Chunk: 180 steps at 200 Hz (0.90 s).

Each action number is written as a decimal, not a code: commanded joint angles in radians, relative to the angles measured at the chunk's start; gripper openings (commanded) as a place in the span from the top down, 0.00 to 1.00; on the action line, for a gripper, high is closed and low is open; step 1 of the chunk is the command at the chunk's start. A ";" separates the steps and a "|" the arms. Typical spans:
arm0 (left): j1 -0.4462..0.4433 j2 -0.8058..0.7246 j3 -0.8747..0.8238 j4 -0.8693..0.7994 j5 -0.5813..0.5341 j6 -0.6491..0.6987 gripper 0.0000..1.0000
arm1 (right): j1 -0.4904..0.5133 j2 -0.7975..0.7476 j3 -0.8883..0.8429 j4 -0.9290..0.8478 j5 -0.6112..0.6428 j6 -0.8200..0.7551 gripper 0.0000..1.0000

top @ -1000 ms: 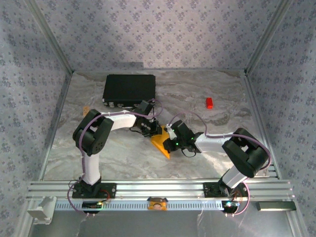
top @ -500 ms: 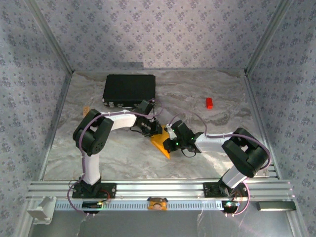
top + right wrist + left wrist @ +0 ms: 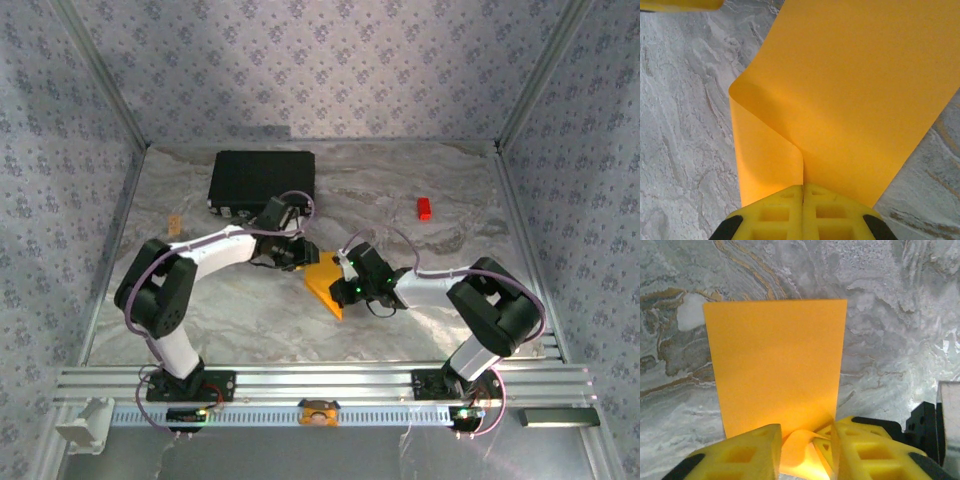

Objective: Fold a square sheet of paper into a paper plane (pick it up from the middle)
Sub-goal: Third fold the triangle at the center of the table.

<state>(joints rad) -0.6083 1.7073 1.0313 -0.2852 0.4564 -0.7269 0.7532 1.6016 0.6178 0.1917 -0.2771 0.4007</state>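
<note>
starting far left in the top view: black case point(image 3: 262, 180) lies at the back-left of the marbled table point(image 3: 400, 180), nr the rear wall. left arm reaches in from its base twd the table centre, and the left gripper point(image 3: 296, 252) sits just in front of the case, raised clear of the left edge of the sheet of paper point(image 3: 325, 283). in the left wrist view its yellow fingers point(image 3: 740, 452) stand apart w/ a clear gap; the paper's near edge curls up beyond that gap and isn't pinched. beyond the fingers the sheet lies flat as an upright orange rectangle.

sheet is at mid-table, btwn the two grippers. right gripper point(image 3: 343, 272) meets it from the right side; in the right wrist view its jaws are pressed together on the paper, one flap curling over to the left, the rest spreading up and right. small red block point(image 3: 424, 208) sits well apart, back-right.
</note>
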 commanded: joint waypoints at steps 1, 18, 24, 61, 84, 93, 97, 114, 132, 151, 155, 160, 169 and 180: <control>-0.023 -0.041 -0.055 0.041 0.033 -0.036 0.75 | -0.008 0.031 0.003 -0.019 0.008 0.012 1.00; -0.054 -0.057 -0.093 0.084 0.053 -0.067 0.86 | -0.009 0.034 0.006 -0.020 0.014 0.014 1.00; -0.064 -0.057 -0.111 0.111 0.070 -0.086 0.90 | -0.009 0.034 0.006 -0.021 0.016 0.016 1.00; -0.087 -0.047 -0.217 0.327 0.135 -0.220 1.00 | -0.010 0.034 0.003 -0.021 0.020 0.021 1.00; -0.086 -0.076 -0.234 0.325 0.112 -0.226 1.00 | -0.011 0.030 -0.004 -0.023 0.026 0.023 1.00; -0.085 -0.076 -0.235 0.315 0.107 -0.225 1.00 | -0.011 0.029 -0.005 -0.022 0.029 0.021 1.00; -0.085 -0.075 -0.236 0.314 0.108 -0.226 1.00 | -0.011 0.029 -0.005 -0.023 0.029 0.021 1.00; -0.085 -0.066 -0.251 0.349 0.122 -0.244 1.00 | -0.010 0.034 -0.001 -0.024 0.027 0.021 1.00; -0.085 -0.055 -0.258 0.366 0.128 -0.253 1.00 | -0.009 0.034 -0.003 -0.023 0.026 0.022 1.00; -0.085 -0.043 -0.258 0.373 0.130 -0.255 1.00 | -0.010 0.031 -0.006 -0.027 0.029 0.019 1.00; -0.085 -0.041 -0.258 0.371 0.130 -0.254 1.00 | -0.011 0.029 -0.006 -0.029 0.029 0.020 1.00; -0.085 -0.039 -0.259 0.371 0.129 -0.253 1.00 | -0.012 0.029 -0.006 -0.029 0.029 0.019 1.00; -0.084 -0.033 -0.261 0.371 0.127 -0.252 1.00 | -0.012 0.026 -0.010 -0.029 0.031 0.019 1.00; -0.085 -0.024 -0.263 0.371 0.126 -0.250 1.00 | -0.012 0.026 -0.011 -0.029 0.034 0.019 1.00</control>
<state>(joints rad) -0.6956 1.6714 0.7788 0.0608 0.5640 -0.9710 0.7502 1.6093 0.6197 0.2066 -0.2768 0.4110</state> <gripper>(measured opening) 0.046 0.062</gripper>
